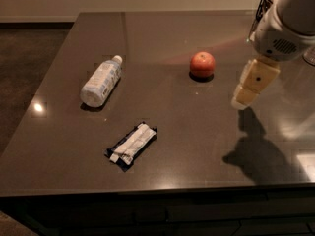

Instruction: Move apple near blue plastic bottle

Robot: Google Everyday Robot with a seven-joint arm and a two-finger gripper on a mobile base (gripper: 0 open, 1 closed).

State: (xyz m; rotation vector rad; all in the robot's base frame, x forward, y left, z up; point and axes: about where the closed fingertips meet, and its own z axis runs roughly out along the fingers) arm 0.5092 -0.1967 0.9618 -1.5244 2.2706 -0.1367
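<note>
Tool point(241, 100) (grip state unclear) hovers at 4 o'clock of the apple point(202, 64); a glancing touch could roll it away.

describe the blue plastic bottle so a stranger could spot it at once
On the dark table, look left, away from the gripper hovering at the right past the apple. The blue plastic bottle lies on its side behind the snack packet. It alone is clear, with a white cap.

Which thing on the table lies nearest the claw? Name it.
The apple: it sits just left of the claw, at the table's right; the blue plastic bottle and the snack packet lie farther left.
</note>
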